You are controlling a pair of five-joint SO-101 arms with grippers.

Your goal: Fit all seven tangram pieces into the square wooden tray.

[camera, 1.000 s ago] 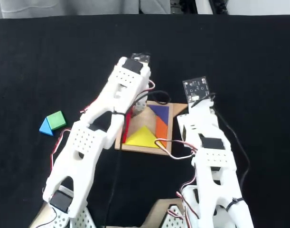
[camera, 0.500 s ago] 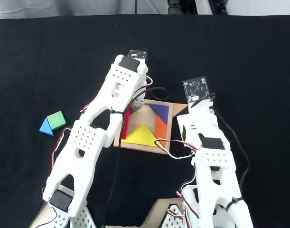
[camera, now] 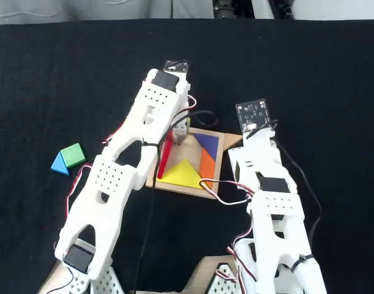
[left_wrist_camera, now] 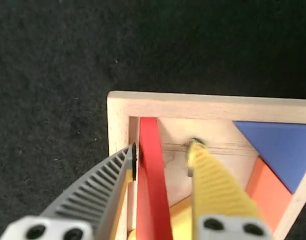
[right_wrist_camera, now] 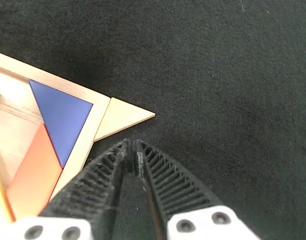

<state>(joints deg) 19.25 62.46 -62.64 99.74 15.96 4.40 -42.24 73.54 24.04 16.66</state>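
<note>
left claw spread around red piece in tray; right claw pressed together

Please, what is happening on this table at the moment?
The left end effector is open in the square wooden tray, around a red piece that seems to stand on edge by its wall. A yellow triangle, a blue triangle and an orange piece lie inside. The right end effector is shut beside a plain wooden triangle outside.

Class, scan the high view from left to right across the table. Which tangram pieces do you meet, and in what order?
light blue triangle → green piece → red piece → yellow triangle → blue triangle → orange piece → plain wooden triangle
</note>
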